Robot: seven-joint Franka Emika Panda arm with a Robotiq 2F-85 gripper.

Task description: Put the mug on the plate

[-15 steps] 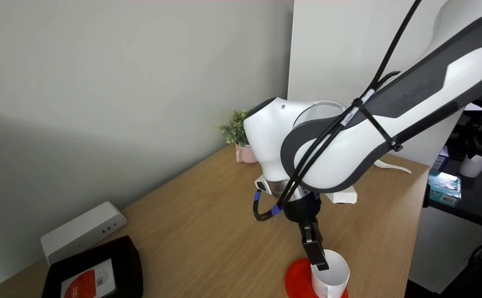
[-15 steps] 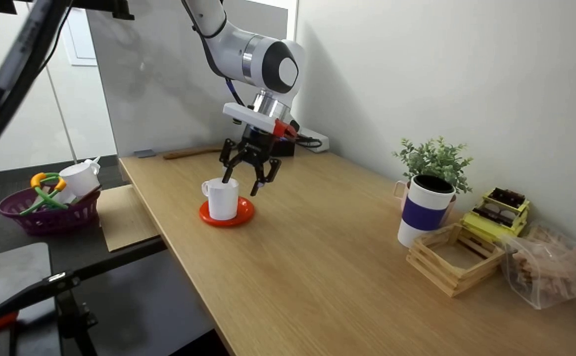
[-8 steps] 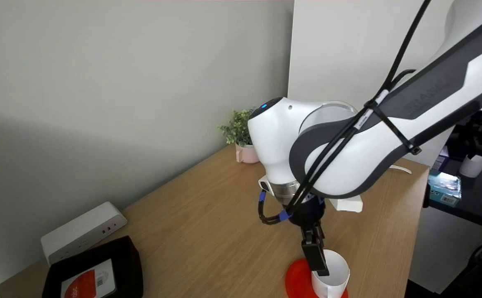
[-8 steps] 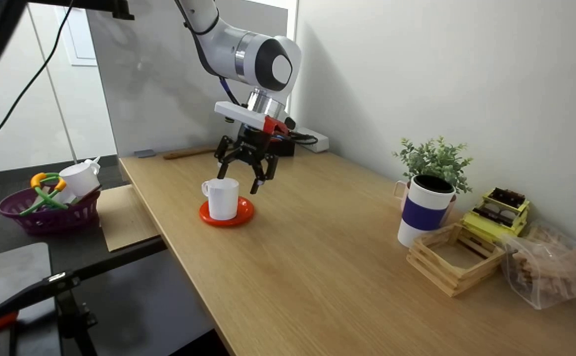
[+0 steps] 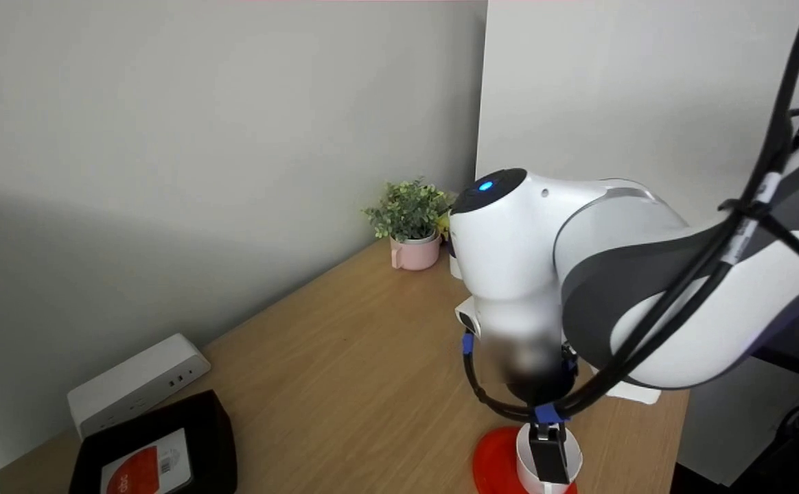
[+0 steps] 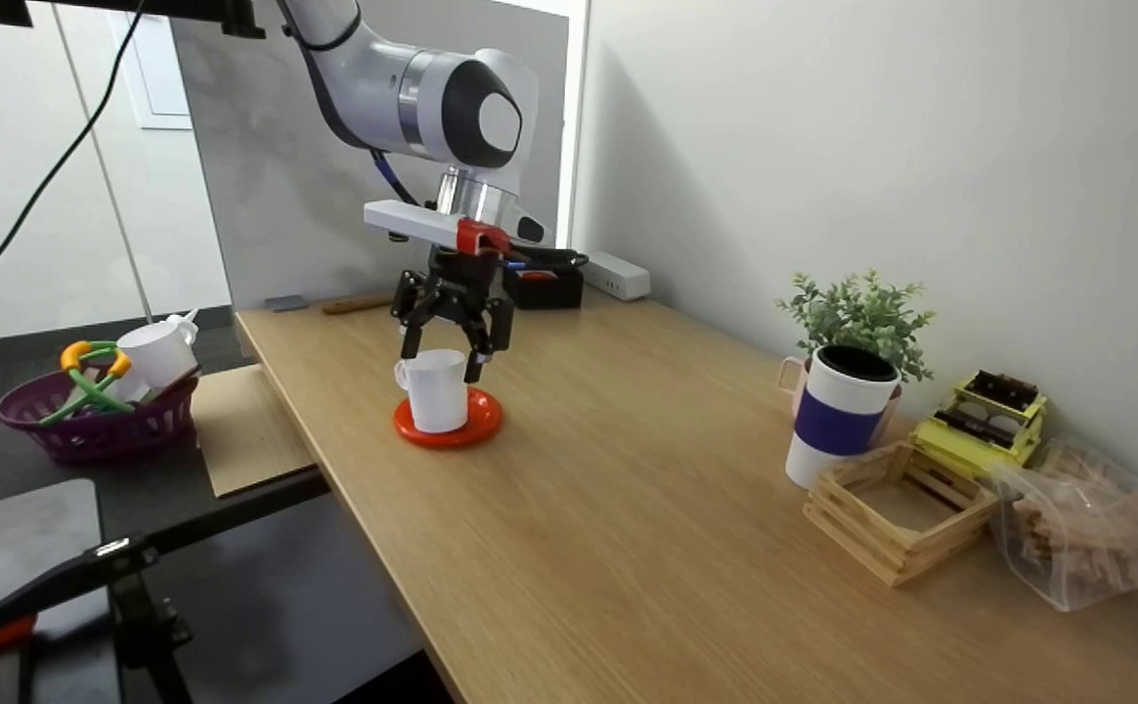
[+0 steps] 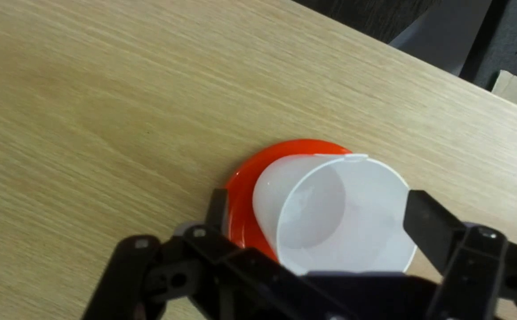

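"What do we see by the wall (image 6: 921,156)?"
"On the desk (image 6: 647,548), a green plant (image 6: 859,318) beside a blue-banded cup (image 6: 833,427); we also see a wooden crate (image 6: 853,529) beside a clear bag (image 6: 1085,533)."

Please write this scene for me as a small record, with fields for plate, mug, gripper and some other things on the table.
Plate: red, round, on the wooden table
Mug: white, open end up, standing on the plate
Gripper: open, jaws on either side of the mug in the wrist view
Gripper-mug contact: cannot tell
Some other things: potted plant, white cup with blue band, wooden crate, black tray
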